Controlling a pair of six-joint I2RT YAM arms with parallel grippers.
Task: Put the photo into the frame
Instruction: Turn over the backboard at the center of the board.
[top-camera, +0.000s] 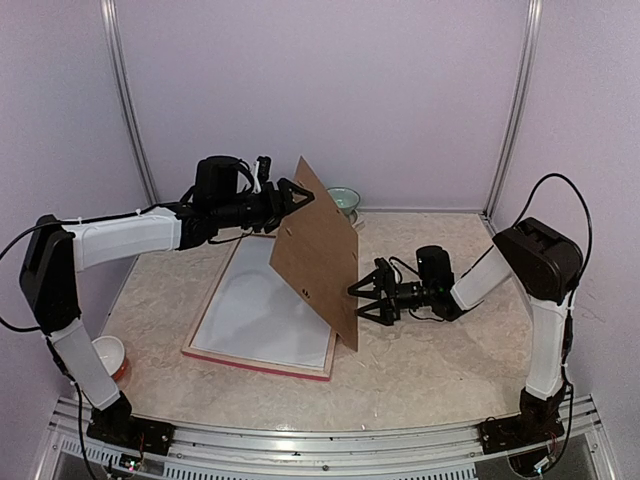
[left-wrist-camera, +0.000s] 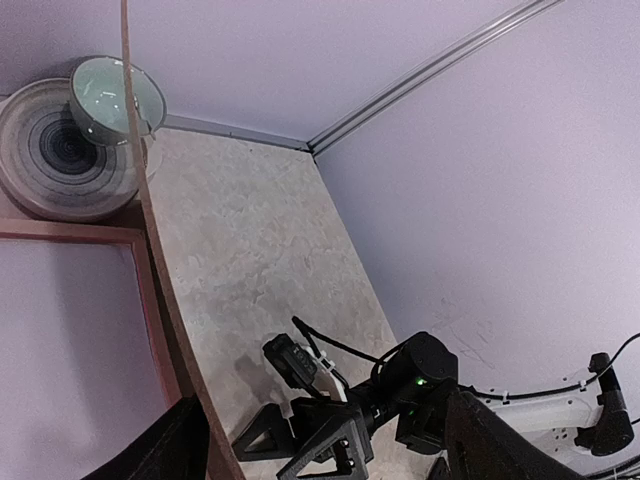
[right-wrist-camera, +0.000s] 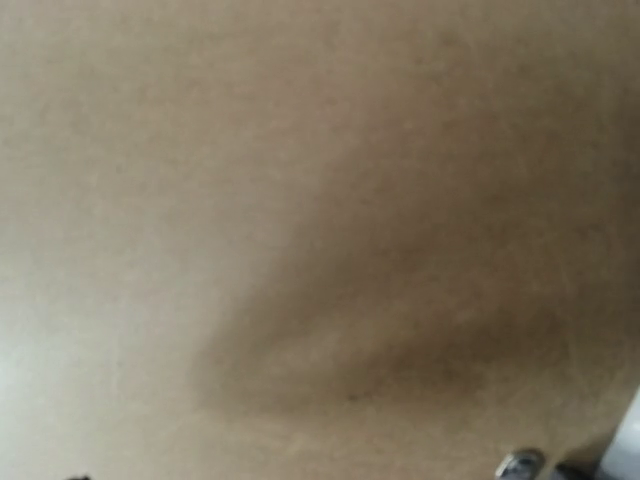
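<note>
Currently, I see the frame lying flat on the table, left of centre in the top view. Its pale wood rails face up and a pink-red edge shows along the near rail. Its opening shows a pale, whitish surface, and I cannot tell what that surface is.

1. Hardboard backing: the brown sheet stands steeply tilted at the centre of the top view. Its lower edge is down over the right part of the frame and its top corner is raised toward the back wall.

2. Left gripper: it sits at the sheet's upper left edge. In the left wrist view its fingers stand well apart and the thin edge of the sheet runs between them, just beside the left-hand one. The jaws straddle the edge and are not pinching it.

3. Right gripper: it is right of centre and points left at the sheet's brown face. Its jaws are spread wide and the tips are at or against the sheet. The right wrist view shows mostly blurred brown hardboard.

4. Other items: a pale green bowl sits at the rear of the table behind the sheet. In the left wrist view it overlaps a grey ringed plate. A white bowl with an orange rim sits at the lower left, beside the left arm.
</note>
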